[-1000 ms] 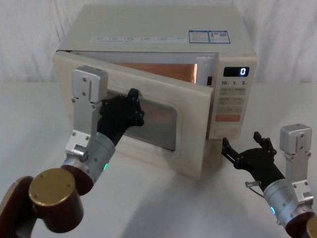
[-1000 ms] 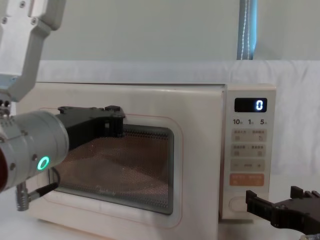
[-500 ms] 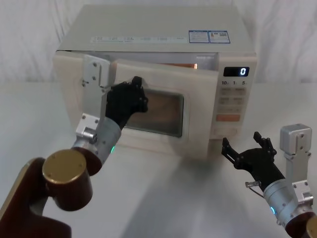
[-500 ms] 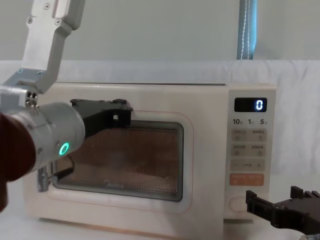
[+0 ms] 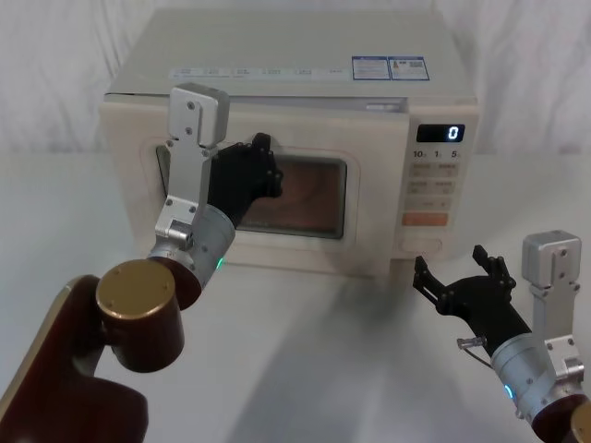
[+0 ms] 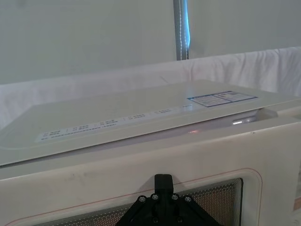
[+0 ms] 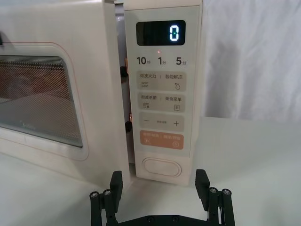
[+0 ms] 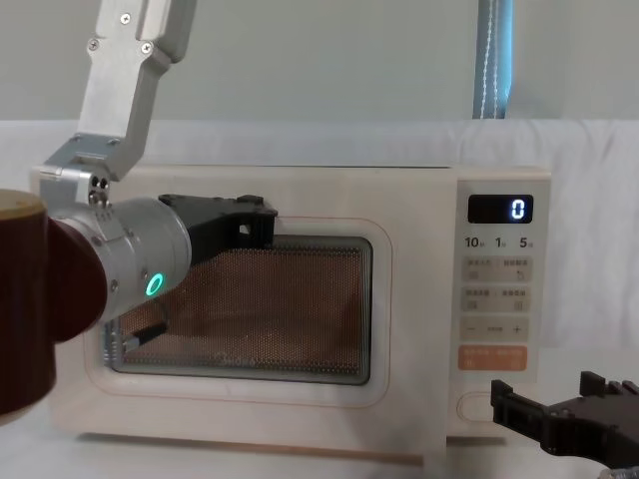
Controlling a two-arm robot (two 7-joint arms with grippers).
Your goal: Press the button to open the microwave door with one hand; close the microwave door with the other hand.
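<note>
The left tool pressed the microwave door, barely ajar, its grip state unclear; the right tool hung released below the button.

— How many microwaves stood on the surface?
— One microwave, with one door and one wide button.
— And grippers?
— Two: a left gripper and a right gripper.
</note>
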